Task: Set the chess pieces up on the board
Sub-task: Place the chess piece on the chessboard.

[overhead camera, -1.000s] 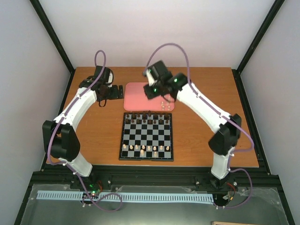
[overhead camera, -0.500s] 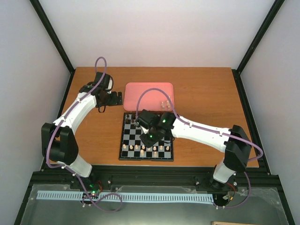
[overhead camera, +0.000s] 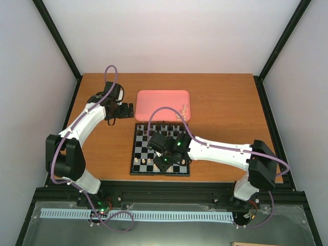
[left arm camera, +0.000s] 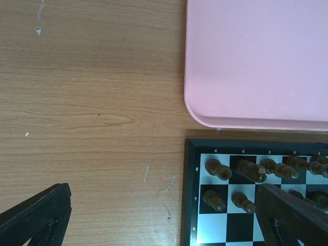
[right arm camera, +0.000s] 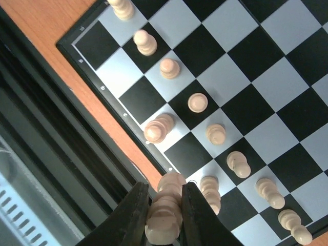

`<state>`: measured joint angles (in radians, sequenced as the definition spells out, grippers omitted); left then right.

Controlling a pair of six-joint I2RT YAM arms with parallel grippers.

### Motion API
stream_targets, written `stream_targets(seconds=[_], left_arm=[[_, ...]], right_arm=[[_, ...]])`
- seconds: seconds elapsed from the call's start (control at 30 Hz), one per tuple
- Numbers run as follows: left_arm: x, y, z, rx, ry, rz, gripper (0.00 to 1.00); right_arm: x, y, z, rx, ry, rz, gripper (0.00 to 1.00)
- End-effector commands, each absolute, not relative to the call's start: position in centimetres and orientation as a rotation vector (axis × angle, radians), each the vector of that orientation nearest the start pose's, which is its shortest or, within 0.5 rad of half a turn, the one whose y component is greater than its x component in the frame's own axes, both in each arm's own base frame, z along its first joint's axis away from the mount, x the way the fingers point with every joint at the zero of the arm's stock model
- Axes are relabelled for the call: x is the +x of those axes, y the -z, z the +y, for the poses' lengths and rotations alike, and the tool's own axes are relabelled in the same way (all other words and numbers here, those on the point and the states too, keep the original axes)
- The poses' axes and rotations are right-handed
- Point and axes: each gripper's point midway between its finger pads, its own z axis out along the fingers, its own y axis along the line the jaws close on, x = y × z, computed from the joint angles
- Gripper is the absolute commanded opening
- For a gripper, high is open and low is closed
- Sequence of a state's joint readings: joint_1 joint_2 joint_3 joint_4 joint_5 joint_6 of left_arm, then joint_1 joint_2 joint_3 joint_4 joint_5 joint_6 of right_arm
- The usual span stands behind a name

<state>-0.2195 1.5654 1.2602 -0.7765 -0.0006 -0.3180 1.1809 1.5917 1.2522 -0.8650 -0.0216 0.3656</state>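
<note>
One tall cream-white turned chess piece [right arm camera: 165,218] is clenched between the fingers of the right gripper [right arm camera: 164,195]. It hangs above the near edge of the small black-and-white checkered board [right arm camera: 246,66], close to that edge's middle.

The squares there are crowded. A cream neighbour [right arm camera: 208,188] stands just beside the held piece, so a finger coming down could clip it and topple it into the row of cream pieces [right arm camera: 197,102]. The held piece also sits partly over the black border. If lowered as it hangs, it may land astride the rim and tip when the grip is released.

The left gripper [left arm camera: 164,220] is spread wide and holds nothing. It hangs over the brown wooden desk [left arm camera: 92,102] by the board's far-left corner, so I judge it no threat.

Only the right wrist view shows the grip and the gaps between neighbours; from above, the arm hides them. The top view alone shows a few cream pieces [overhead camera: 183,109] waiting at the right edge of the plain pink rounded tray [overhead camera: 159,100]. The left wrist view adds the dark brown pieces [left arm camera: 251,171] at the far-left corner.
</note>
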Motion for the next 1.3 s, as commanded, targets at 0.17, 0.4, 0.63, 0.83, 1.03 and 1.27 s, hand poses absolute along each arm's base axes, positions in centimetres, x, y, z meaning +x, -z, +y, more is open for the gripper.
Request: stream_targets(seconds=[0.17,0.4,0.63,0.83,1.03,1.27], left_arm=[[38.2,-15.8,-8.0,-0.13,0.157,2.6,1.0],[38.4,-15.4,-8.1,-0.129,0.156,2.61,1.0],[38.6,-15.2,-8.1,-0.128,0.151,2.614,1.0],[38.6,-15.0,-8.1,-0.128,0.152,2.619,1.0],[38.7,-14.9,-8.2,-0.126,0.15,2.62,1.0],[38.7,-14.9,-8.2,-0.123,0.15,2.618,1.0]], right_arm=[[14.0,-10.0,34.0,-1.129,-0.385,2.572,0.15],[14.4,-9.1,34.5,-1.15,-0.366,2.54,0.15],[14.6,-8.5,34.5,-1.148,-0.359,2.519,0.15],[14.4,-8.1,34.3,-1.152,-0.359,2.512,0.15],[14.4,-7.4,34.0,-1.151,-0.345,2.502,0.15],[14.6,-7.0,34.0,-1.15,-0.339,2.491,0.15]])
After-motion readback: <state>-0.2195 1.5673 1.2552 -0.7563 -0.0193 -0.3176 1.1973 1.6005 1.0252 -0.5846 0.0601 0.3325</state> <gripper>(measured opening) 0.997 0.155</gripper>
